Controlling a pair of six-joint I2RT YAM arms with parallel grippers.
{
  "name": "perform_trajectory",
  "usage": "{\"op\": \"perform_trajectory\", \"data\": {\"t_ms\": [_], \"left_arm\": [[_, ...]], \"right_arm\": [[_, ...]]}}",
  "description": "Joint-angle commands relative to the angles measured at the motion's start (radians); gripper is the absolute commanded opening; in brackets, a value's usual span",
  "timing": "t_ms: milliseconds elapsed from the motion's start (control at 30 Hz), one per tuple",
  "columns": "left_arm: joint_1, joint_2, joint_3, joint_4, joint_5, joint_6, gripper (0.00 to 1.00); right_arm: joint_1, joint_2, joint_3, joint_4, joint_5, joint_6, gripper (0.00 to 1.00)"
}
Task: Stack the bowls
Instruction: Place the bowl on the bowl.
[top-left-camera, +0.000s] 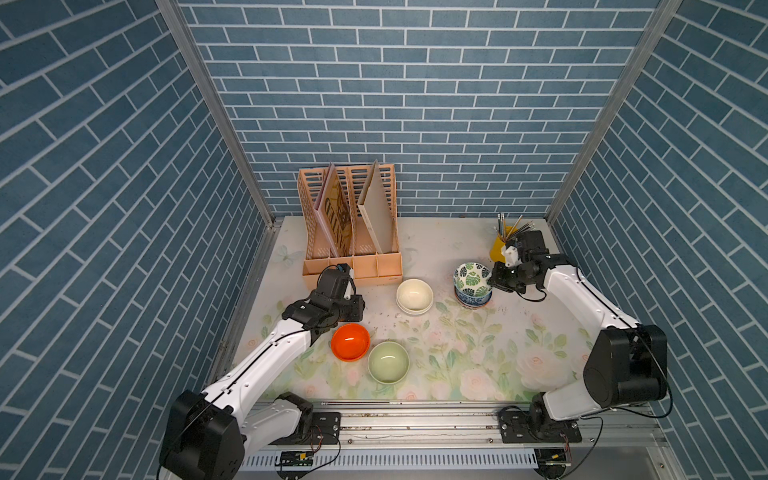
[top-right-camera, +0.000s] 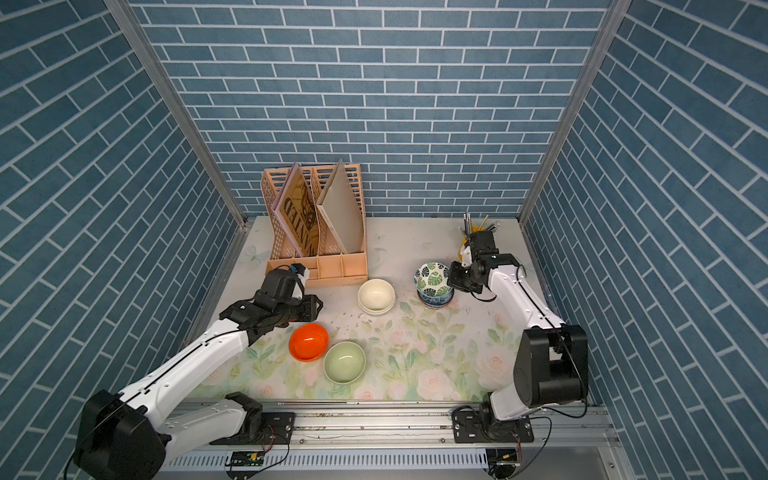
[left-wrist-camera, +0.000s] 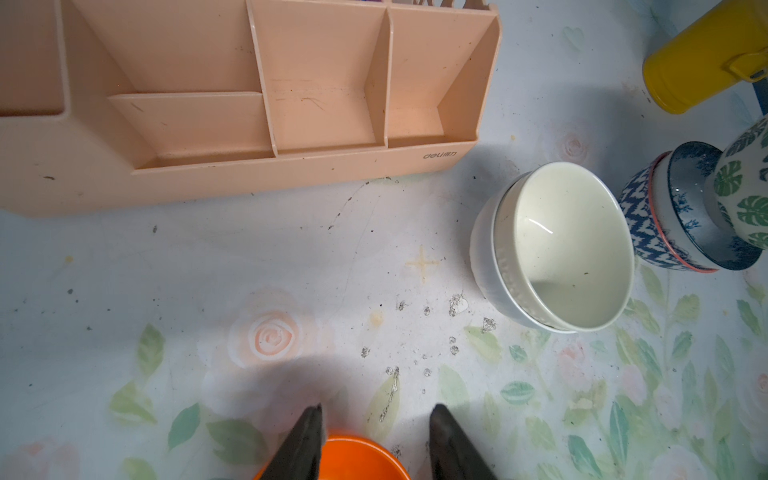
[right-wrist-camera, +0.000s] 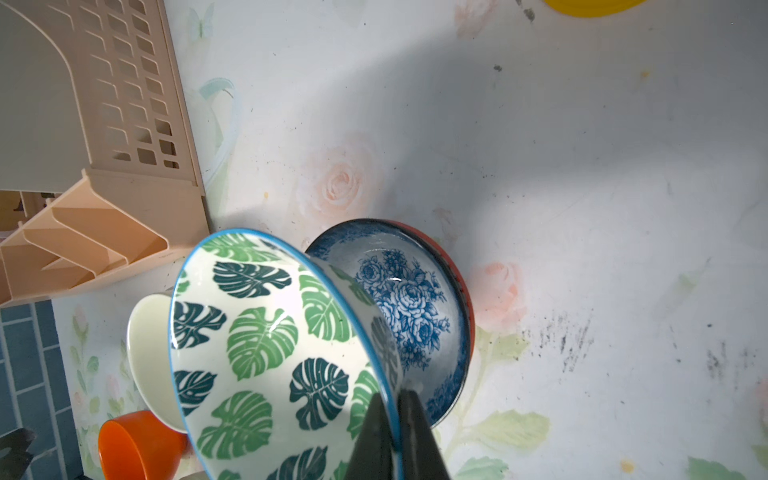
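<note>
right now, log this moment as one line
left gripper: part open in the air near orange bowl | right gripper: shut on leaf bowl rim, tilted over blue floral bowl | pale green bowl: unstacked

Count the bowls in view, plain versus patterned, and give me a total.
Plain: 4 (cream bowl, white bowl under it, orange bowl, pale green bowl)
Patterned: 3 (leaf bowl, blue floral bowl, zigzag bowl)
Total: 7
</note>
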Motion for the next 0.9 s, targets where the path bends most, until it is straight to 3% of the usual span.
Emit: {"op": "perform_trajectory", "data": {"t_ms": [0,867], "left_arm": [[0.005,0.0,-0.013,-0.004,-0.013,0.0,0.47],[0.005,0.012,-0.015,-0.007,-0.023,0.002,0.5]], "right_arm": [[-0.007,0.015,-0.021,0.04,0.004,-0.006,0.0],[-0.017,0.064,-0.057,0.088,-0.001,-0.007,0.02]]}}
